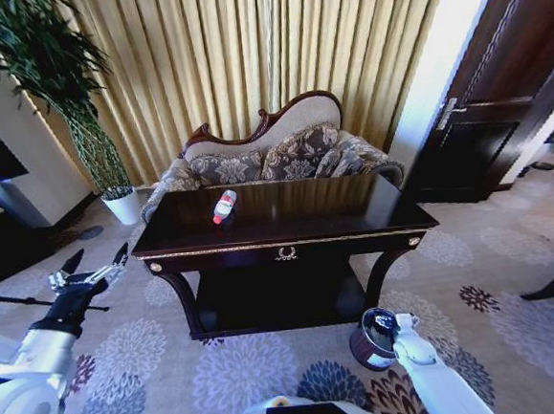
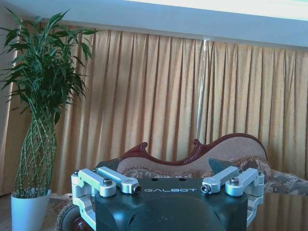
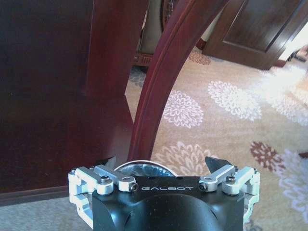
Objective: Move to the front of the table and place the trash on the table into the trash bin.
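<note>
The dark glossy table (image 1: 325, 208) stands just ahead of me, in front of the sofa. A clear plastic bottle (image 1: 224, 206) with a whitish label and red cap lies on its top, left of centre. The small round dark trash bin (image 1: 366, 344) sits on the carpet by the table's front right leg (image 3: 159, 82). My right gripper (image 1: 387, 328) hangs open right over the bin, and the bin's rim (image 3: 142, 167) shows below its spread fingers (image 3: 161, 161) with nothing between them. My left gripper (image 1: 90, 272) is open and raised left of the table, level with its front edge (image 2: 166, 168).
A floral sofa (image 1: 273, 159) stands behind the table against gold curtains (image 1: 245, 46). A tall plant in a white pot (image 1: 123, 205) is at the back left, beside a dark cabinet (image 1: 0, 229). A dark door (image 1: 499, 103) is at the right. Patterned carpet (image 1: 494, 276) lies open to the right.
</note>
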Controlling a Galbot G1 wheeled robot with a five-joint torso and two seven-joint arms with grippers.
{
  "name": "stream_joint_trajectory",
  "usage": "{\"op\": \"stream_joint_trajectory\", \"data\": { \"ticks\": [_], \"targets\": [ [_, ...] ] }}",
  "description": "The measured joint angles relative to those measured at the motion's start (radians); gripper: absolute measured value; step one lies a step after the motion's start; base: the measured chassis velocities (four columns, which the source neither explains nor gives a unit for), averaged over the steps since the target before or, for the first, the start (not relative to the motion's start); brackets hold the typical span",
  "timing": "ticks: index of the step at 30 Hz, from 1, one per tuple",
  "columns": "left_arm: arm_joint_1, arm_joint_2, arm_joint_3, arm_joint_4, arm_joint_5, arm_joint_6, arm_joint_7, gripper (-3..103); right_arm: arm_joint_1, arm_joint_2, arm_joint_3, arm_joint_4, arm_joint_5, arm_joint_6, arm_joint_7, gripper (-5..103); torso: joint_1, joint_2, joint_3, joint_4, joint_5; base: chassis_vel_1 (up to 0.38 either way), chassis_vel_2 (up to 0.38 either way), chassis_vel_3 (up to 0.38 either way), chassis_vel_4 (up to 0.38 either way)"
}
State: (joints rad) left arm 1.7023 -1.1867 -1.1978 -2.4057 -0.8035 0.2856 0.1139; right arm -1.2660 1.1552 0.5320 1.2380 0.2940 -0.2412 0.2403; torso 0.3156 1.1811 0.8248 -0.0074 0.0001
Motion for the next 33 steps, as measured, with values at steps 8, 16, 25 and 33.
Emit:
{"op": "stream_joint_trajectory", "data": {
  "ticks": [8,16,25,33],
  "targets": [
    [0.001,-0.011,-0.005,0.009,-0.002,-0.013,0.001,100,-0.078,-0.042,0.076,0.363,0.173,-0.046,0.067,100,0.000,0.000,0.000,0.0001,-0.0002,0.000,0.000,0.000,0.000],
    [-0.007,-0.021,-0.006,0.022,-0.009,-0.015,0.001,100,-0.162,-0.110,0.119,0.737,0.256,-0.071,0.106,100,0.000,0.000,0.000,-0.0002,0.0001,0.000,0.000,0.000,0.000],
    [-0.009,-0.027,-0.009,0.029,-0.013,-0.016,0.002,100,-0.214,-0.165,0.105,1.046,0.363,-0.114,0.176,100,0.000,0.000,0.000,0.0002,-0.0002,0.000,0.000,0.000,0.000],
    [-0.012,-0.027,-0.015,0.018,-0.026,-0.016,0.000,100,-0.360,-0.156,0.113,1.270,0.377,-0.116,0.135,100,0.000,0.000,0.000,-0.0002,-0.0003,0.000,0.000,0.000,0.000]
  ]
}}
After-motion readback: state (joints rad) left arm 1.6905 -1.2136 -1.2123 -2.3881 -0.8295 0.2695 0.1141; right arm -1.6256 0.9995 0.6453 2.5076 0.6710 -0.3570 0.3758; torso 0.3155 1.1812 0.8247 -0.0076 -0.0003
